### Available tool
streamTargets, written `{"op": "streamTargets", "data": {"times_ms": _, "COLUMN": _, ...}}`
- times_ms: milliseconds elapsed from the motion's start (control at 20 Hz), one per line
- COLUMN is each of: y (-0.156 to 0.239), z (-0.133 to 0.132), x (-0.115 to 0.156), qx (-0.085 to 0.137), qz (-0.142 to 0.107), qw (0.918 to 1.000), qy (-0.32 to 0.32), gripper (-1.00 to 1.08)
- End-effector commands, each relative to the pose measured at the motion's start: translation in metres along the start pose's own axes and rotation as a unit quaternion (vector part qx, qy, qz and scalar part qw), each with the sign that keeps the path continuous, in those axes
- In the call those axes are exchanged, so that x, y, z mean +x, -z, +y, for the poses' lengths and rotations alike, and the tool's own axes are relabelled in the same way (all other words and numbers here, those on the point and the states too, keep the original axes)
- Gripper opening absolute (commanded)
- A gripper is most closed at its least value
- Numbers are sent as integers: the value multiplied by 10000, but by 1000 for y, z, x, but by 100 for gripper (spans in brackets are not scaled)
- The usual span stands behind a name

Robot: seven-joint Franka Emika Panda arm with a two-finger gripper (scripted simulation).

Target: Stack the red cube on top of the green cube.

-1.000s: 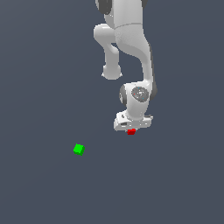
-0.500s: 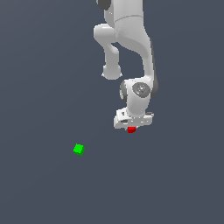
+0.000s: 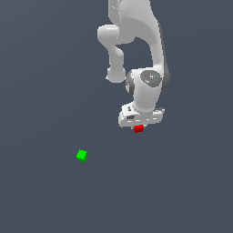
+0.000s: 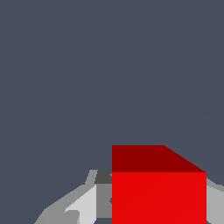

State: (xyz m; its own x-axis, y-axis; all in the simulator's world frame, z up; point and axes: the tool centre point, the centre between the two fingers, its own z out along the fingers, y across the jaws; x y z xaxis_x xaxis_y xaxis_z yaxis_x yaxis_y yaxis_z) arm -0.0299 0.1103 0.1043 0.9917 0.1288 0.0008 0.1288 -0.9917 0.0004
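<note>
I am seeing a flat, plain dark grey-blue surface that is filling both views, with no edge, wall or other room detail showing. The white arm is reaching down from the top of the exterior view, and the gripper is pointing downward. The red cube is sitting between the fingers, which are closing on its sides, so I am reading it as clamped. In the wrist view the cube is showing one bright face and one darker face; it has equal sides, so no long axis. The green cube is lying on the surface, well apart from the gripper, toward the exterior view's left and lower, slightly turned.
</note>
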Motion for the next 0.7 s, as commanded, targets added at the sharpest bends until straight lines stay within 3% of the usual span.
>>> {"op": "streamTargets", "data": {"times_ms": 0, "y": 10, "z": 0, "x": 0, "qx": 0, "qz": -4, "qw": 10000, "qy": 0, "gripper": -100}}
{"op": "streamTargets", "data": {"times_ms": 350, "y": 14, "z": 1, "x": 1, "qx": 2, "qz": 1, "qw": 10000, "qy": 2, "gripper": -100}}
{"op": "streamTargets", "data": {"times_ms": 650, "y": 10, "z": 23, "x": 6, "qx": 2, "qz": 1, "qw": 10000, "qy": 2, "gripper": -100}}
